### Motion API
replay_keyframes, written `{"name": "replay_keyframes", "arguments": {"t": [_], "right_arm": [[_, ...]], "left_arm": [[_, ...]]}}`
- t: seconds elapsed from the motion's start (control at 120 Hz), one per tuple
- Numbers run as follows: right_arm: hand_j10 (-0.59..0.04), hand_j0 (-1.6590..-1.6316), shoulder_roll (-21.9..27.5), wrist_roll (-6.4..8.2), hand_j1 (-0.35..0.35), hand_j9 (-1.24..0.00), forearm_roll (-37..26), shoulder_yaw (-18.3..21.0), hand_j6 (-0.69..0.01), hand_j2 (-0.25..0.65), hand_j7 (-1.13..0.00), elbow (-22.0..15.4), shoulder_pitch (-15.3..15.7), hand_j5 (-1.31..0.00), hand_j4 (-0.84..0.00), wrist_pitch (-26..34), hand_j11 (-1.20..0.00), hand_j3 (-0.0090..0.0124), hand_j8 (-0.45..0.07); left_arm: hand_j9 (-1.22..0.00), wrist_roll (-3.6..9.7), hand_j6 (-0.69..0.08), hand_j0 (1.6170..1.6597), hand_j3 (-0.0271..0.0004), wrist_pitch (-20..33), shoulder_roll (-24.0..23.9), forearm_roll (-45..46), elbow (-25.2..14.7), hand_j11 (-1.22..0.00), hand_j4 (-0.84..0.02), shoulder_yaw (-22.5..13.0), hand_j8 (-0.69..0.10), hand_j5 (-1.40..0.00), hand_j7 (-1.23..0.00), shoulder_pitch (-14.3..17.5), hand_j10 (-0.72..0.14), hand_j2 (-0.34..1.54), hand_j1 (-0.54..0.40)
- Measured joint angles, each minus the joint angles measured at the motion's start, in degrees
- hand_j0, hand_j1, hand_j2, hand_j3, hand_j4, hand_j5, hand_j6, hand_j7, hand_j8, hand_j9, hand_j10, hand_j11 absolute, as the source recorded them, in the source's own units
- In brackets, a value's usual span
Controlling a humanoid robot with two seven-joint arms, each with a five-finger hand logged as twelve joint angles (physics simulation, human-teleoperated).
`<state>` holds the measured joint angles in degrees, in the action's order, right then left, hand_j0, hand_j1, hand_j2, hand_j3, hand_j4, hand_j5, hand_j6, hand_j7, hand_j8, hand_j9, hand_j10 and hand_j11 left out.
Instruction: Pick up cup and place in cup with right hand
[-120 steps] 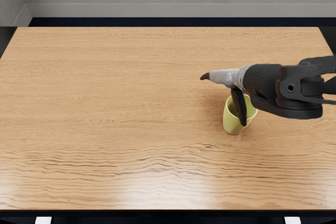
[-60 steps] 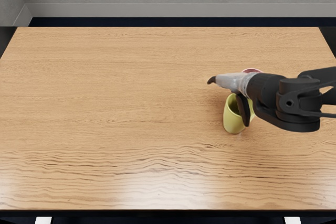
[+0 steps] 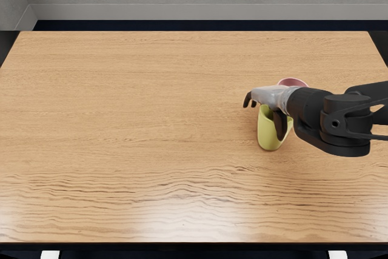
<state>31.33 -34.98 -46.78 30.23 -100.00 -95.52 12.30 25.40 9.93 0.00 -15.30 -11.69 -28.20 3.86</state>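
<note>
The right hand [image 3: 274, 96] is at the yellow cup [image 3: 268, 133], just below it — grasping or released, I cannot tell. Best secure an even hold, then lift clear of the pink cup [image 3: 293, 81], part-hidden beyond the hand — before lowering.

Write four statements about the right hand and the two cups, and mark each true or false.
1. The right hand is over at the pink cup's left, far from the yellow-green cup. False: it is right at the yellow-green cup.
2. The pink cup is partly hidden. True.
3. The yellow-green cup sits inside the pink one. False: it is outside it.
4. The yellow-green cup is nearer the picture's bottom edge than the pink one. True.
</note>
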Motion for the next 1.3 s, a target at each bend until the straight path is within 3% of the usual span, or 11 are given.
{"name": "replay_keyframes", "arguments": {"t": [0.242, 0.442, 0.508, 0.525, 0.542, 0.633, 0.675, 0.767, 0.875, 1.067, 1.3], "right_arm": [[-0.315, -1.6571, 0.06, -0.03, 0.035, -0.47, -0.69, -0.06, -0.357, 0.023, -0.46, 0.00, 0.33, -0.47, -0.352, 0.52, -0.47, 0.0000, -0.356], [-0.346, -1.6571, -0.01, -0.01, 0.052, -0.51, -1.09, -0.36, -0.392, 0.071, -0.51, 0.00, 0.34, -0.51, -0.390, 0.61, -0.51, 0.0000, -0.388], [-0.358, -1.6561, -0.07, -0.01, 0.032, -0.54, -1.29, -0.39, -0.419, 0.034, -0.54, 0.00, 0.34, -0.54, -0.418, 0.63, -0.55, 0.0000, -0.406], [-0.361, -1.6555, -0.08, -0.02, 0.020, -0.55, -1.37, -0.39, -0.426, -0.016, -0.55, 0.00, 0.34, -0.55, -0.426, 0.63, -0.56, 0.0000, -0.405], [-0.365, -1.6555, -0.08, -0.01, 0.024, -0.56, -1.44, -0.40, -0.433, 0.015, -0.56, 0.00, 0.34, -0.56, -0.432, 0.63, -0.57, 0.0000, -0.407], [-0.347, -1.6547, -0.06, -0.02, 0.032, -0.60, -1.72, -0.48, -0.463, -0.007, -0.60, 0.00, 0.32, -0.60, -0.463, 0.64, -0.61, 0.0000, -0.374], [-0.333, -1.6548, -0.05, -0.01, 0.046, -0.61, -1.79, -0.53, -0.472, 0.023, -0.61, 0.00, 0.32, -0.61, -0.472, 0.64, -0.63, 0.0000, -0.358], [-0.310, -1.6542, -0.09, -0.02, 0.047, -0.64, -1.83, -0.80, -0.487, -0.018, -0.63, 0.00, 0.29, -0.63, -0.486, 0.62, -0.65, 0.0000, -0.334], [-0.286, -1.6545, -0.14, -0.03, 0.073, -0.65, -1.82, -1.25, -0.498, 0.023, -0.65, 0.00, 0.19, -0.65, -0.494, 0.55, -0.66, 0.0000, -0.309], [-0.260, -1.6543, -0.31, -0.03, 0.103, -0.66, -1.73, -2.82, -0.481, 0.047, -0.66, 0.58, 0.03, -0.67, -0.498, -0.02, -0.67, -0.0004, -0.286], [-0.251, -1.6542, -1.49, -0.03, 0.099, -0.67, -1.44, -5.28, -0.481, 0.039, -0.66, 4.28, 0.13, -0.68, -0.500, -1.66, -0.68, 0.0001, -0.284]], "left_arm": [[0.00, 0.00, 0.000, 1.6581, 0.0000, 0.00, 0.00, 0.00, 0.00, 0.00, 0.000, -0.01, 0.000, 0.00, 0.00, 0.00, 0.000, 0.00, 0.349], [0.00, 0.00, 0.000, 1.6581, 0.0000, 0.00, 0.00, 0.00, 0.00, 0.00, 0.000, 0.14, 0.000, 0.00, 0.00, 0.00, 0.000, 0.00, 0.349], [0.00, 0.00, 0.000, 1.6581, 0.0000, 0.00, 0.00, 0.00, 0.00, 0.00, 0.000, 0.19, 0.000, 0.00, 0.00, 0.00, 0.000, 0.00, 0.349], [0.00, 0.00, 0.000, 1.6581, 0.0000, 0.00, 0.00, 0.00, 0.00, 0.00, 0.000, 0.20, 0.000, 0.00, 0.00, 0.00, 0.000, 0.00, 0.349], [0.00, 0.00, 0.000, 1.6581, 0.0000, 0.00, 0.00, 0.00, 0.00, 0.00, 0.000, 0.21, 0.000, 0.00, 0.00, 0.00, 0.000, 0.00, 0.349], [0.00, 0.00, 0.000, 1.6581, 0.0000, 0.00, 0.00, 0.00, -0.03, 0.00, 0.000, 0.23, 0.000, 0.00, 0.00, 0.00, 0.000, 0.00, 0.349], [0.00, 0.00, 0.000, 1.6581, 0.0000, 0.00, 0.00, 0.00, -0.03, 0.00, 0.000, 0.24, 0.000, 0.00, 0.00, 0.00, 0.000, 0.00, 0.349], [0.00, 0.00, 0.000, 1.6581, 0.0000, 0.00, 0.00, 0.00, -0.03, 0.00, 0.000, 0.25, 0.000, 0.00, 0.00, 0.00, 0.000, 0.00, 0.349], [0.00, 0.00, 0.000, 1.6581, 0.0000, 0.00, 0.00, 0.00, -0.01, 0.00, 0.000, 0.26, 0.000, 0.00, 0.00, 0.00, 0.000, 0.00, 0.349], [0.00, 0.00, 0.000, 1.6581, 0.0000, 0.00, 0.00, 0.00, 0.01, 0.00, 0.000, 0.33, 0.000, 0.00, 0.00, 0.15, 0.000, 0.00, 0.349], [0.00, 0.00, 0.000, 1.6581, 0.0001, 0.00, 0.00, 0.00, 0.14, 0.00, 0.000, 0.31, 0.000, 0.00, 0.00, 2.70, 0.000, 0.00, 0.349]]}}
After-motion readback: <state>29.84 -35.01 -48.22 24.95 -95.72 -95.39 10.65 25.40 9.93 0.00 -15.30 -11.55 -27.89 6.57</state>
